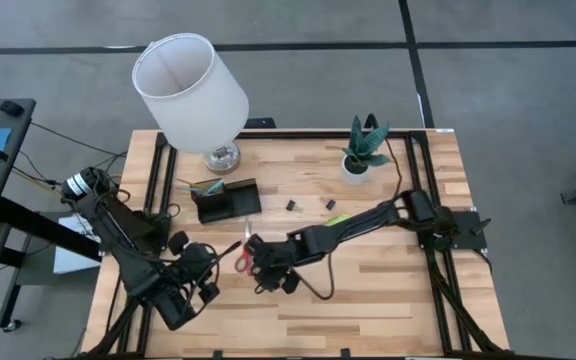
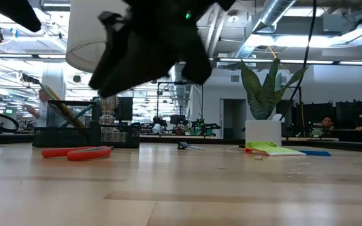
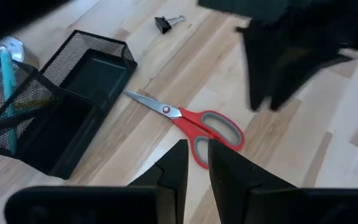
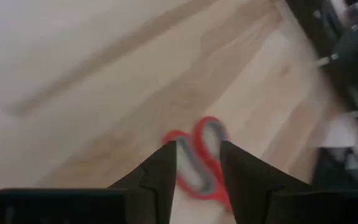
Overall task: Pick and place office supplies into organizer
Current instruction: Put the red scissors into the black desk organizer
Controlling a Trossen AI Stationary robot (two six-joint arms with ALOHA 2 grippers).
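The red-handled scissors (image 1: 241, 256) lie flat on the wooden table, blades toward the organizer (image 1: 226, 200), a low black mesh tray with pens standing in its cup (image 3: 6, 81). My right gripper (image 4: 197, 163) hangs open above the scissors' handles (image 4: 199, 155), well off the table in the low view (image 2: 149, 44). My left gripper (image 3: 196, 163) hovers near the table's front left, short of the scissors (image 3: 197, 124), its fingers narrowly apart with nothing between them. Two black binder clips (image 1: 292, 205) (image 1: 327, 204) and a lime-green sticky-note pad (image 1: 338, 219) lie on the table beyond.
A white-shaded lamp (image 1: 190, 90) stands behind the organizer at the far left. A small potted plant (image 1: 365, 150) stands at the far right. A blue eraser (image 2: 316, 152) lies beside the sticky-note pad (image 2: 272, 148). Bare wood spreads along the near edge and the right.
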